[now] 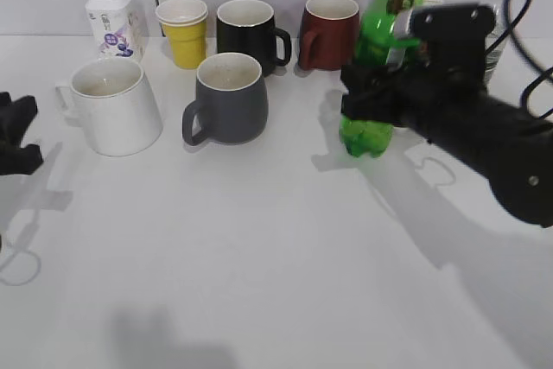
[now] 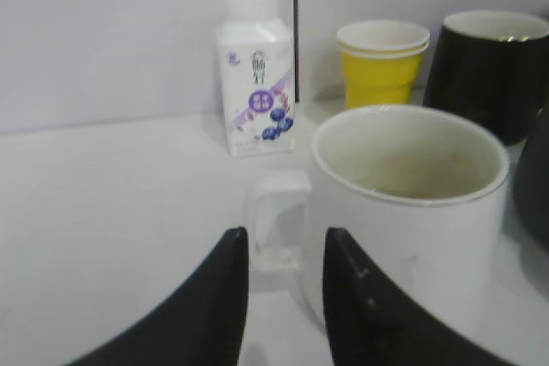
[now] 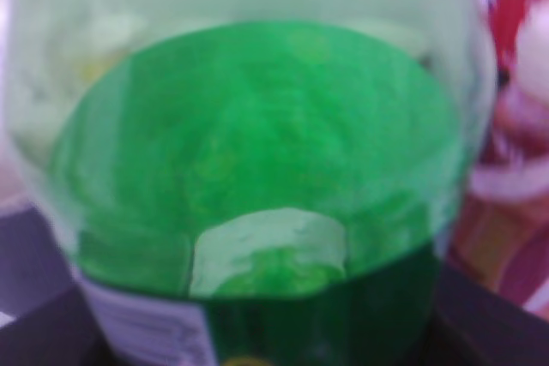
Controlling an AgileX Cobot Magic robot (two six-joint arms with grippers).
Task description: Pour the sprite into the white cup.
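Above the white table (image 1: pixel 259 257), the right pincer (image 1: pixel 380 92) grips the sprite (image 1: pixel 373 84).

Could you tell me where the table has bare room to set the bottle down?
The front of the table is bare, below the white cup and grey mug. The back row is crowded: milk carton, yellow cup, black mug, red mug.
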